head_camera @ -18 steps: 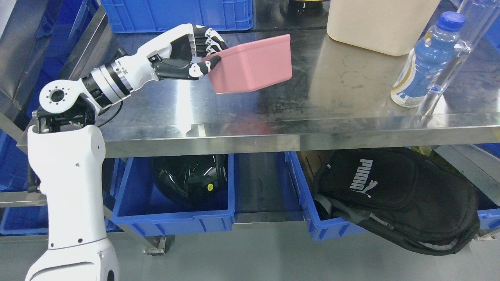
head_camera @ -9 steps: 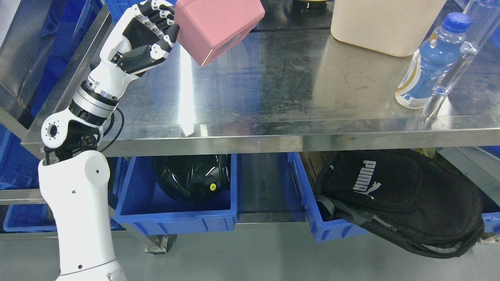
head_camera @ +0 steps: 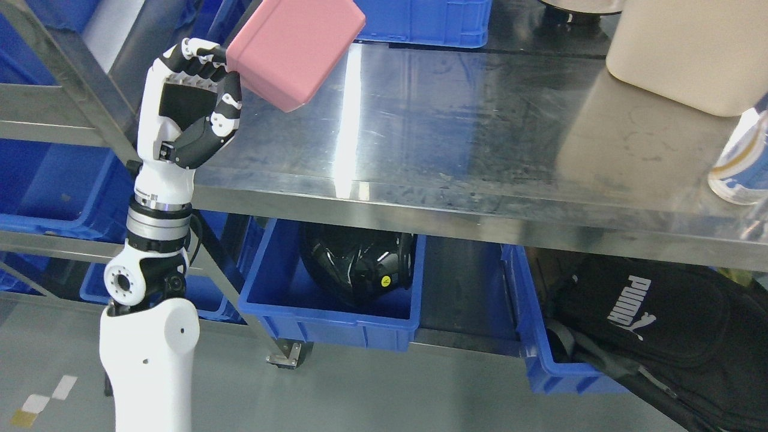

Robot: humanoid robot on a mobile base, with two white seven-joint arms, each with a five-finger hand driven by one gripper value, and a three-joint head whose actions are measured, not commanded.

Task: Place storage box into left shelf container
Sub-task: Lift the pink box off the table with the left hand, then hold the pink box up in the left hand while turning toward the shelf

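The fingers (head_camera: 204,67) of the left hand (head_camera: 189,114) curl over the left edge of the pink storage box (head_camera: 294,51), with the thumb pressed against its lower left side, so the box is clamped between them. How far the fingertips reach behind the box is hidden by the box itself. The box sits in the upper left of the frame, tilted, its closed bottom facing the camera, held clear above the left end of the steel surface (head_camera: 456,156); its top corner runs to the upper edge of the frame. The white forearm rises nearly straight up from the lower left, its base cut off by the bottom edge.

Behind the box, at the top centre, a blue crate (head_camera: 420,24) stands at the back of the surface, only its lower wall showing. A cream container (head_camera: 690,54) at the upper right is cropped, and a bottle (head_camera: 738,162) at the right edge shows only in part. Below the surface, a blue bin (head_camera: 336,324) holds a black helmet (head_camera: 360,264), partly hidden under the surface's edge. A black Puma backpack (head_camera: 660,324) spills from another bin at the lower right.
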